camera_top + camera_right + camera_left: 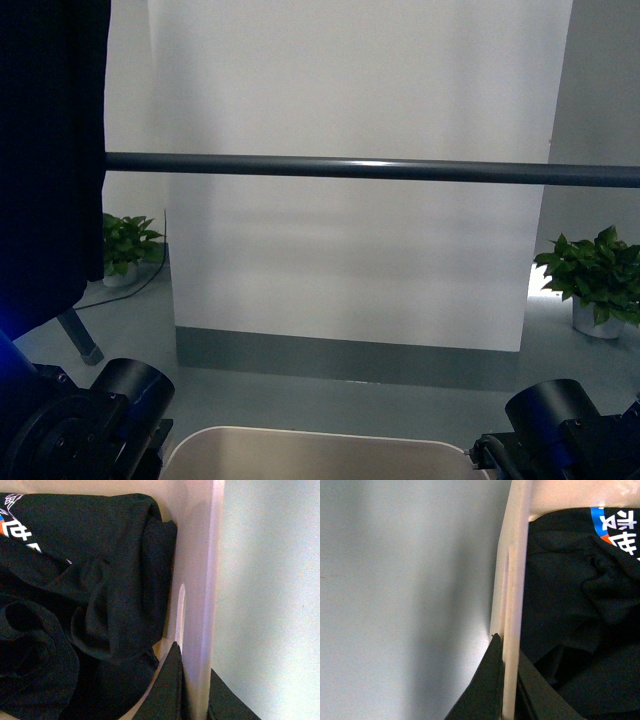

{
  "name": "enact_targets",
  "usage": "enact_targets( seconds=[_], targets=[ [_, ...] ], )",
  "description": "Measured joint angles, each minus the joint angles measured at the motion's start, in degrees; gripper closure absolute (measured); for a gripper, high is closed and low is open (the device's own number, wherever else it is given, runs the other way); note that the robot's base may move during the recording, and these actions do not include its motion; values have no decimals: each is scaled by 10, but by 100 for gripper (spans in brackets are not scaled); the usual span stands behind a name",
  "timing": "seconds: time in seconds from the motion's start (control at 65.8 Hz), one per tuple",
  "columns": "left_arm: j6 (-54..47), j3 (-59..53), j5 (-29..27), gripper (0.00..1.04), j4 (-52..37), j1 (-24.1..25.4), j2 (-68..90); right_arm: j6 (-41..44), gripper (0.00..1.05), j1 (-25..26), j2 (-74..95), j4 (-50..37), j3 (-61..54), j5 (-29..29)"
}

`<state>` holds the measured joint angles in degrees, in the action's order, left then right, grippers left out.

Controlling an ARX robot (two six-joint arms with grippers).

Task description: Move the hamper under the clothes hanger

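Observation:
The beige hamper shows only its far rim at the bottom of the front view, between my two arms. The clothes hanger is a dark grey bar running across the view, above and beyond the hamper. My left gripper is shut on the hamper's left wall, one finger outside and one inside. My right gripper is shut on the hamper's right wall near a handle slot. Black clothes with a blue and white print fill the hamper.
A dark garment hangs from the bar at the left, with a rack leg below it. A white panel stands behind the bar. Potted plants sit at the left and right. The floor is grey.

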<state>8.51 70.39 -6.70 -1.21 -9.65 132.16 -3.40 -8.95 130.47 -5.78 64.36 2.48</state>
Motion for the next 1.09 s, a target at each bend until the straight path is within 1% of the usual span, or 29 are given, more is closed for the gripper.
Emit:
enact_targets(
  seconds=[0.304,1.064,1.095],
  targets=[
    [0,0,7,101,0,-9,0,0,102,9,0,0,0,5],
    [0,0,5,101,0,-7,0,-3,102,7,0,-5,-1,-1],
    [-14,-16,20,101,-41,-6,-1,-14,102,7,0,-37,-12,-15]
  ],
)
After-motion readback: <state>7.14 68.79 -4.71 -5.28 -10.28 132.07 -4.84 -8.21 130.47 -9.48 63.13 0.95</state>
